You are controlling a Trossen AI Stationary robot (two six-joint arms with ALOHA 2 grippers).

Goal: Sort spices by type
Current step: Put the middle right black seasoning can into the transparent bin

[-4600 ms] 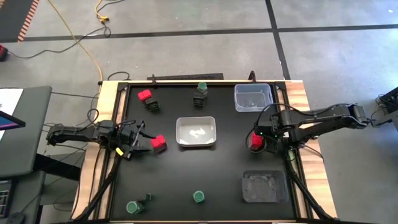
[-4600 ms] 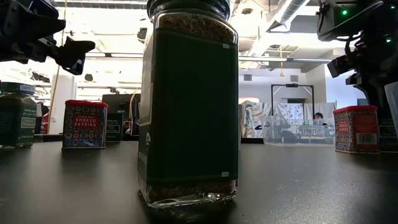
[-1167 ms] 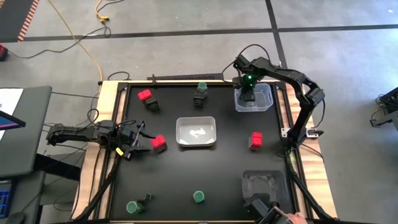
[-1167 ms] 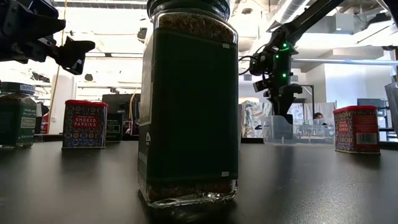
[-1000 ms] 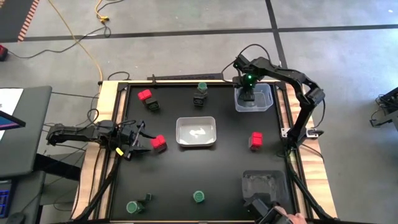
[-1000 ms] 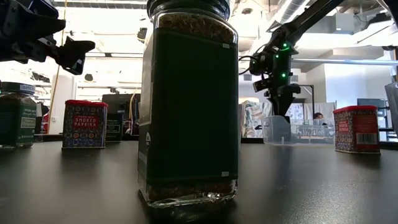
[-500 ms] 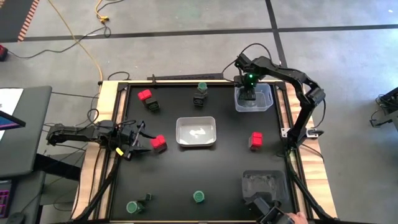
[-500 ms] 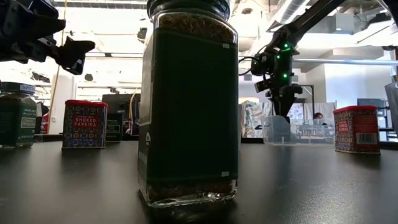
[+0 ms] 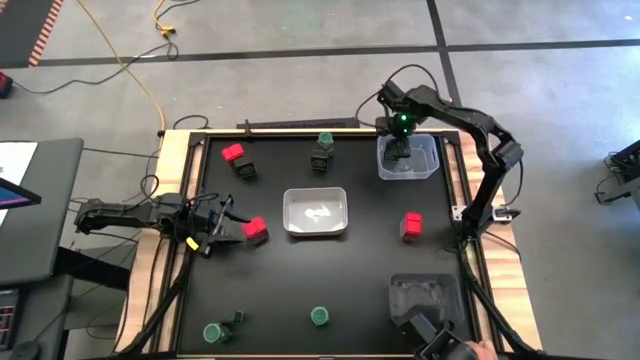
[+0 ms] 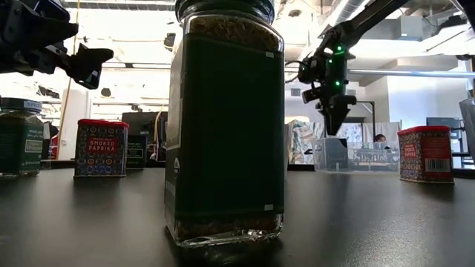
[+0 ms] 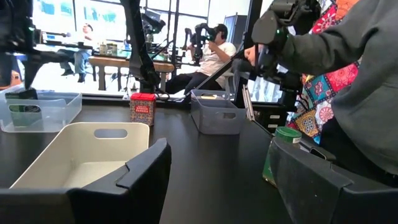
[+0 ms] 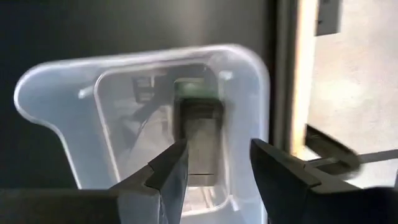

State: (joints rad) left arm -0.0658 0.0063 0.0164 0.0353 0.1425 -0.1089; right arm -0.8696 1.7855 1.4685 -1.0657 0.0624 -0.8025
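Spices scattered over a black table (image 9: 330, 270), both arms in frame

The right gripper (image 9: 401, 150) hangs over the clear tray (image 9: 425, 158) at the far right corner — fingers not discernible. The left gripper (image 9: 228, 228) sits just beside a red box (image 9: 256, 231). A white tray (image 9: 315, 212) lies mid-table, a grey tray (image 9: 425, 298) near right — two more red boxes (image 9: 411, 225) and green-lidded jars (image 9: 319, 316) stand well apart.

- The right arm (image 9: 470, 118) is dark and slim, built of jointed links, with black cables looping beside its wrist.
- A small green light glows on that wrist, just above the right gripper (image 10: 332, 124).
- The right gripper's fingers (image 12: 166, 174) are dark, angular wedges with flat inner faces.
- The left arm (image 9: 125, 214) is equally dark, with a yellow tag near the left gripper (image 9: 222, 231).
- Its fingers (image 11: 140, 177) are matte black and blocky.
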